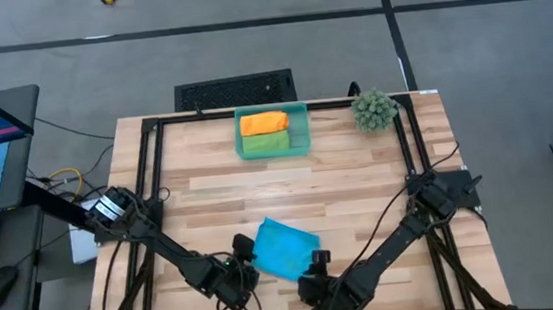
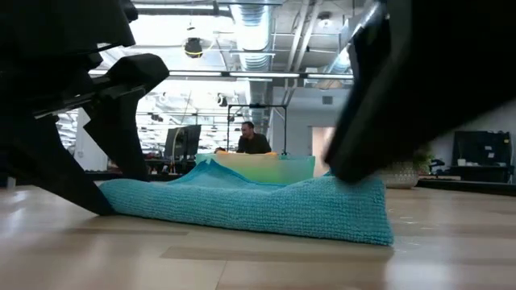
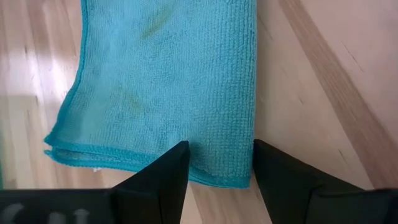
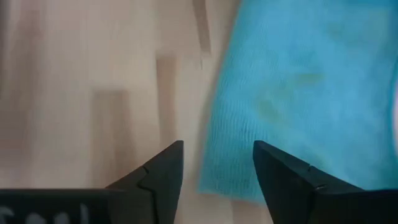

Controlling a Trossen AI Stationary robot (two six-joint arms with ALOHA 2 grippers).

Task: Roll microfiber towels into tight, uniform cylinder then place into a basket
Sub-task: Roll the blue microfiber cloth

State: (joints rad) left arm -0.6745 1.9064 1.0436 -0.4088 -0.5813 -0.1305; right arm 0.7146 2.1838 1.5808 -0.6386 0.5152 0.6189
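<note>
Blue towel [image 1: 287,247] lies folded and slightly humped on the bench [image 1: 358,168], near its front edge, well apart from the basket [image 1: 301,123] at the far side. Inside the basket sit an orange roll [image 1: 264,122] and a green roll [image 1: 264,143], side by side. Left gripper [image 1: 243,246] at the towel's left edge, fingers spread over a corner; right gripper [image 1: 318,261] at its front right edge, fingers spread too. Bare wood lies between towel and basket.

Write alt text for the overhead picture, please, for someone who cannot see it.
A folded sky blue towel lies on a wooden table, with the left gripper and right gripper open at its near edge. Behind, a teal basket holds orange and green rolled towels.
</note>
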